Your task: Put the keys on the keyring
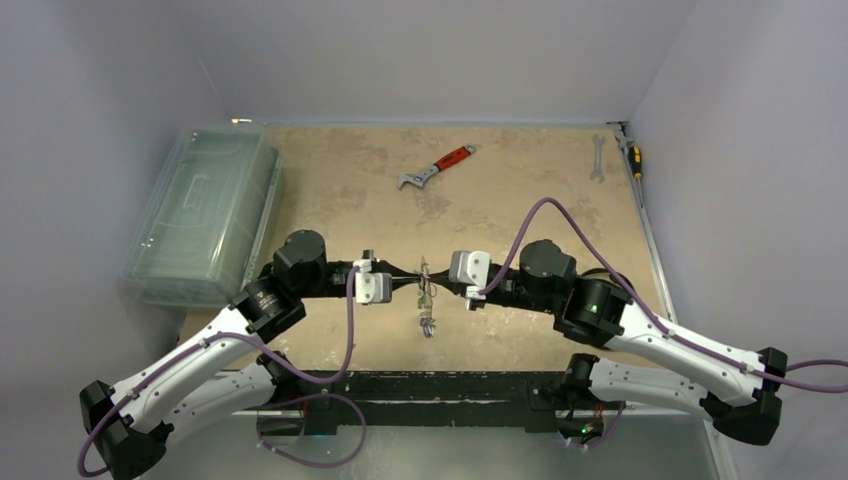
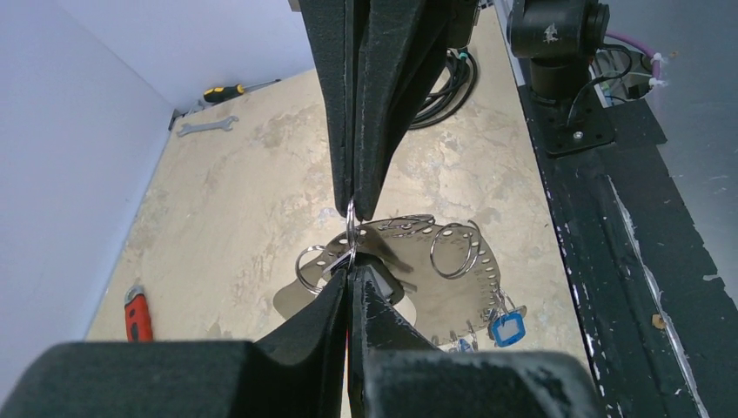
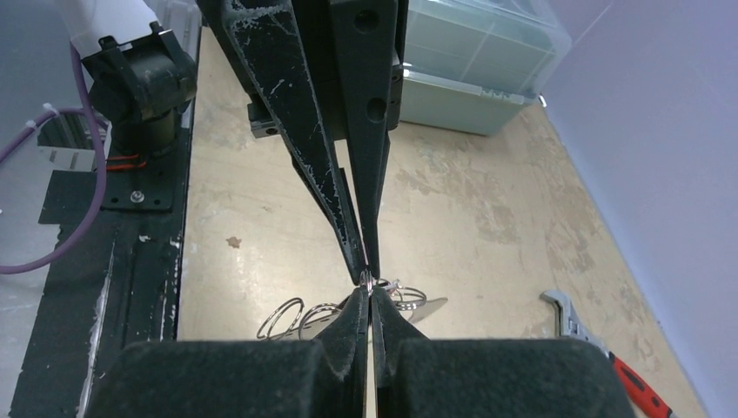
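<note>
Both grippers meet tip to tip above the middle of the table. A small wire split ring (image 2: pixel 351 228) stands between them, with my left gripper (image 2: pixel 349 272) and my right gripper (image 3: pixel 370 292) each shut on it. The ring sits at the edge of the keyring (image 2: pixel 435 283), a flat silvery plate with holes along its rim, held clear of the table. More wire rings (image 2: pixel 457 251) hang on it. Keys with blue tags (image 2: pixel 506 329) dangle from its near rim. From above, the keyring (image 1: pixel 426 290) shows edge-on between the left gripper (image 1: pixel 412 284) and the right gripper (image 1: pixel 446 288), with keys (image 1: pixel 428 325) hanging below.
A red-handled wrench (image 1: pixel 437 167) lies at the back centre. A plain spanner (image 1: pixel 597 158) and a screwdriver (image 1: pixel 634 160) lie at the back right corner. A clear plastic box (image 1: pixel 205 210) stands along the left edge. A coiled black cable (image 2: pixel 448 83) lies near the right arm's base.
</note>
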Controlling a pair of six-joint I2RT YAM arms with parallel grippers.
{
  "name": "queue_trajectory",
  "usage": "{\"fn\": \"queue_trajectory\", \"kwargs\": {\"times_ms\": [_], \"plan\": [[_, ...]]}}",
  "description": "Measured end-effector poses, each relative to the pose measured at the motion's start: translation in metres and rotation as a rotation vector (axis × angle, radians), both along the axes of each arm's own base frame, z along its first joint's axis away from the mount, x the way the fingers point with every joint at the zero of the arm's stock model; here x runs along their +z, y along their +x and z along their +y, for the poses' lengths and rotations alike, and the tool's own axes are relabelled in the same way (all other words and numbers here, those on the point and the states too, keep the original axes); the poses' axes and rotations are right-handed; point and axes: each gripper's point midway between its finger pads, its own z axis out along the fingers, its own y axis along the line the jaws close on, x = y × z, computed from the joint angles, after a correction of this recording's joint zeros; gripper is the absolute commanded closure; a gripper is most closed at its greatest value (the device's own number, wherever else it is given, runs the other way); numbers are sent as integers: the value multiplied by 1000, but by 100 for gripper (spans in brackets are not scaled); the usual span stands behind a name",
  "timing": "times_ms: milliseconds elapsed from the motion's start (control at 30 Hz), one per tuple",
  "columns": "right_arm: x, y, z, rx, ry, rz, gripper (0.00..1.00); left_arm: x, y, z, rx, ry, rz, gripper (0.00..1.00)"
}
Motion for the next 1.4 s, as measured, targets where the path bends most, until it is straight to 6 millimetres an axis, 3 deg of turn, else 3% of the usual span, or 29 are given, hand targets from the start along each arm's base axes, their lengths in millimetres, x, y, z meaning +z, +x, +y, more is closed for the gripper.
{"fn": "queue_trajectory", "kwargs": {"times_ms": [1400], "plan": [[12,21,14,-160,229,183,100,-2,6,1,30,-10,-26,100]]}}
